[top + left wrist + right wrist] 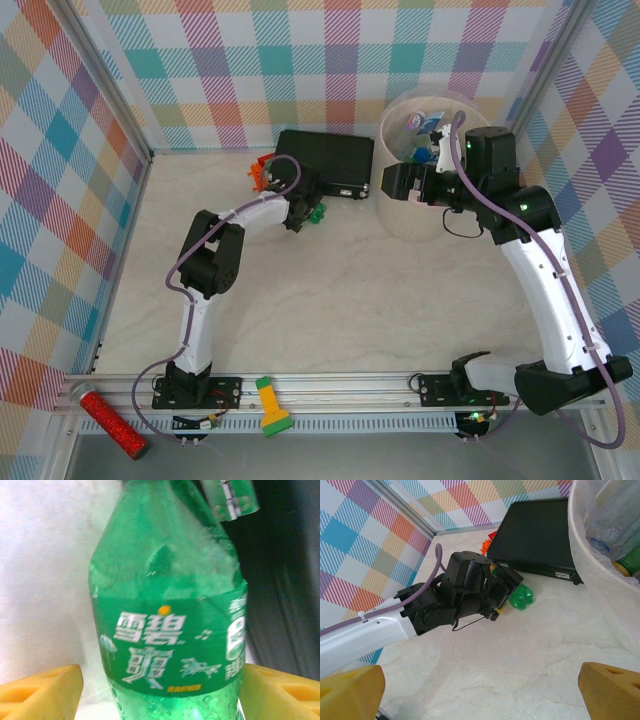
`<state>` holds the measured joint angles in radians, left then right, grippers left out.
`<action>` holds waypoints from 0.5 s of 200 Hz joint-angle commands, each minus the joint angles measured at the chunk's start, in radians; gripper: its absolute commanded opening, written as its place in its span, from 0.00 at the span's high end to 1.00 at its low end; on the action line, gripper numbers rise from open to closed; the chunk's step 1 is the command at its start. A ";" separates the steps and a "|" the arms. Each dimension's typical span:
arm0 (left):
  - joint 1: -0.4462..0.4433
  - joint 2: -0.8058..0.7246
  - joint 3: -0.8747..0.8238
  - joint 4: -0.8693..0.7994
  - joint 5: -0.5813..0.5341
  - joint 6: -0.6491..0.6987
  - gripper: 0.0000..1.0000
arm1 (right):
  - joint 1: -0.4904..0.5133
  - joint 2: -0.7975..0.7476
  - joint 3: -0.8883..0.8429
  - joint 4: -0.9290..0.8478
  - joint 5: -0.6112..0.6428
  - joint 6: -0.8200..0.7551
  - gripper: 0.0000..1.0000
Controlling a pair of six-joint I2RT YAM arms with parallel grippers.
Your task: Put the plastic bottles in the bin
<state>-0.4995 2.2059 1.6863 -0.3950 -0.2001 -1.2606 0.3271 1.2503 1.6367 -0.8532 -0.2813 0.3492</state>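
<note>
A green plastic bottle (165,580) with a green label lies on the table beside the black case; its base (521,598) pokes out past my left gripper (505,592). My left gripper (161,692) is open and straddles the bottle (317,212): the right finger (280,695) meets the bottle's side, and a gap shows at the left finger (45,692). The bin (405,215) stands at the back right with several bottles (425,125) inside. My right gripper (388,183) hangs open and empty over bare table just left of the bin (600,580).
A flat black case (325,160) lies at the back, touching distance from the green bottle. An orange object (262,172) sits to its left. A red glittery cylinder (110,423) and a yellow-green flashlight (270,405) rest on the front rail. Checkered walls enclose the table.
</note>
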 commanded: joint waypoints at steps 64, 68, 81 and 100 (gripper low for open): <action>-0.005 0.089 0.031 -0.079 0.065 0.075 0.30 | 0.004 -0.015 -0.009 0.017 -0.023 -0.017 0.01; -0.006 0.086 0.027 -0.075 0.064 0.076 0.32 | 0.004 -0.015 -0.009 0.018 -0.022 -0.018 0.01; -0.005 0.073 0.014 -0.067 0.061 0.083 0.36 | 0.004 -0.016 -0.009 0.018 -0.020 -0.019 0.01; -0.005 0.042 -0.004 -0.064 0.055 0.103 0.36 | 0.003 -0.014 -0.011 0.018 -0.019 -0.018 0.01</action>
<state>-0.5011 2.2356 1.7172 -0.4988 -0.1848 -1.1843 0.3271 1.2495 1.6302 -0.8532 -0.2852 0.3492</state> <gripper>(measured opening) 0.640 0.990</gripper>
